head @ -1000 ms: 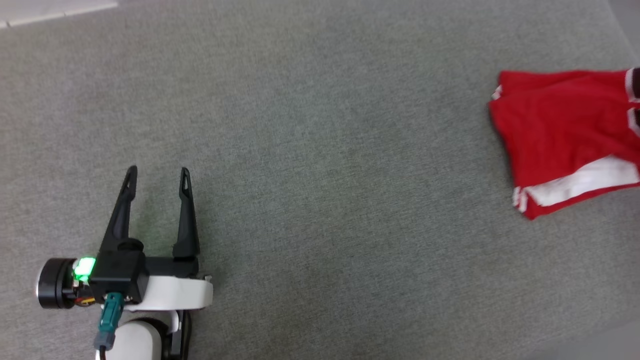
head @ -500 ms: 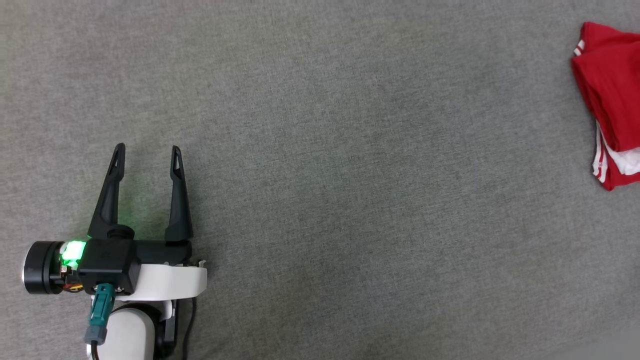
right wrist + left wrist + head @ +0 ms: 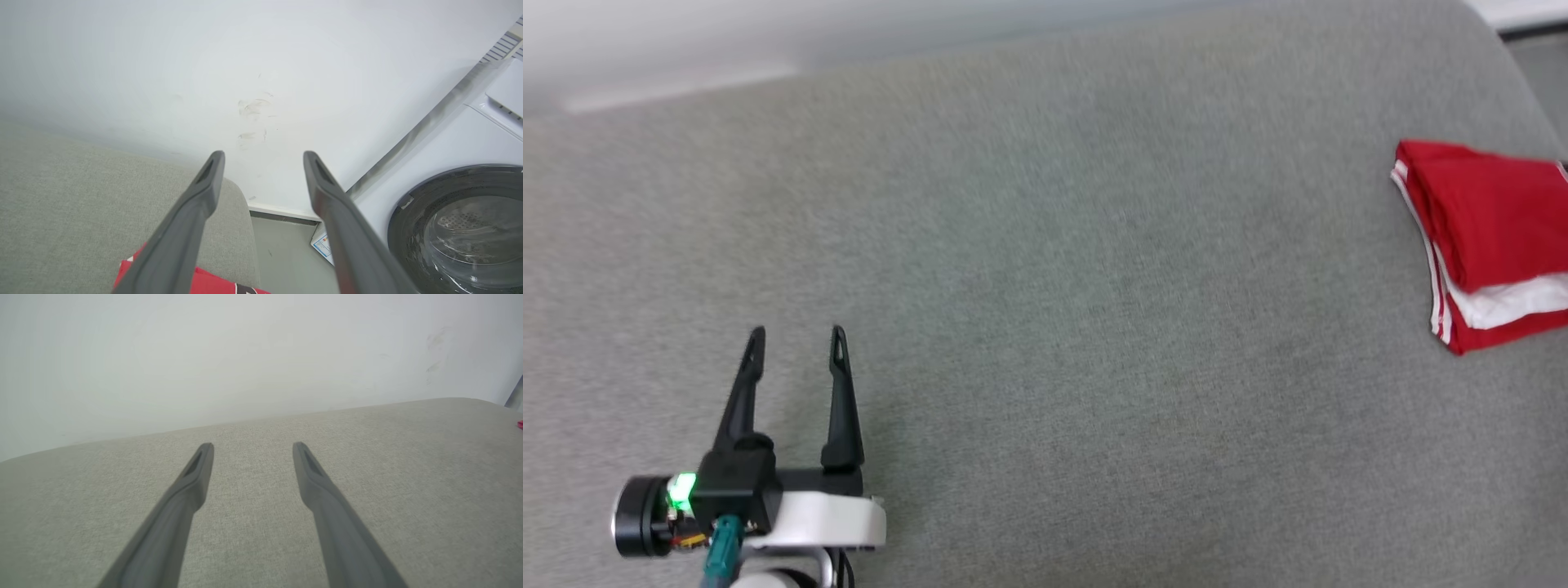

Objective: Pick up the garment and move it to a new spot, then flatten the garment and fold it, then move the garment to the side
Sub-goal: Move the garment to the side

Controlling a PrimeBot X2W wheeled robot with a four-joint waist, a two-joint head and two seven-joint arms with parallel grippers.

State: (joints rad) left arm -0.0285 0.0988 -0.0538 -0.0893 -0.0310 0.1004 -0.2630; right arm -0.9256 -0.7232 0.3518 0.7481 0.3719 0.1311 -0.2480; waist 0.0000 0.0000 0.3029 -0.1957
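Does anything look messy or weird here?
Nothing is spilled or broken. The folded red jersey shirt sits near the right end of the grey fabric surface, with a white layer peeking out. The white wall has faint grey scuff marks.

Garment (image 3: 1490, 229) cut off by head view's right edge.
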